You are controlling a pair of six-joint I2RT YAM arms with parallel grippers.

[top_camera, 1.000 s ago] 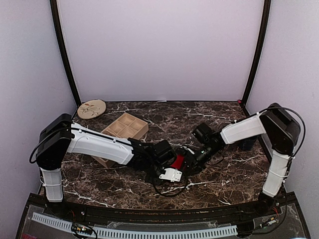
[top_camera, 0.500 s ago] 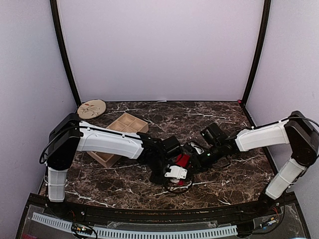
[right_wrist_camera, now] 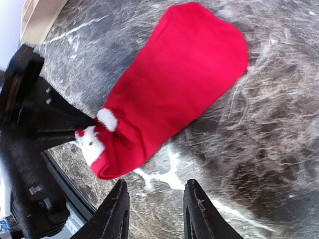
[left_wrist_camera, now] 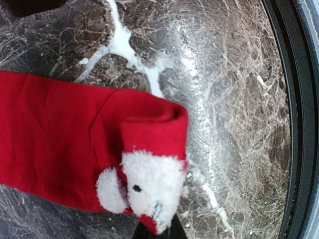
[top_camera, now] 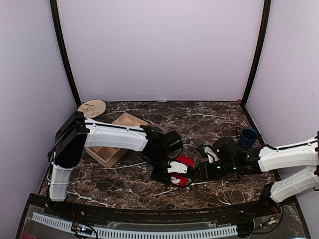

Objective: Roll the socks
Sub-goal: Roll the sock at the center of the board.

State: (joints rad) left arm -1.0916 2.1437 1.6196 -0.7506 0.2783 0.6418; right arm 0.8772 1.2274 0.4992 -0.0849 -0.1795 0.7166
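Note:
The red sock (top_camera: 186,160) lies flat on the marble table, near the front middle. Its end with the white fuzzy patch (left_wrist_camera: 152,181) is folded over once. My left gripper (left_wrist_camera: 154,233) is shut on that folded end, its black fingertips pinching by the patch; it also shows in the top view (top_camera: 175,175) and in the right wrist view (right_wrist_camera: 79,130). My right gripper (right_wrist_camera: 157,209) is open and empty, hovering just beside the sock (right_wrist_camera: 184,84), to its right in the top view (top_camera: 198,172). The tan-brown sock is out of view.
A wooden compartment tray (top_camera: 117,137) sits at the left under my left arm. A round disc (top_camera: 91,108) lies at the back left. A dark blue mug (top_camera: 247,138) stands at the right. The table's black front rim (left_wrist_camera: 299,124) is close to the sock.
The left gripper has moved slightly toward the table's front edge, the right one to the right. The left one has drawn the red sock's patch end along. The right arm has swung low to the right, uncovering the mug.

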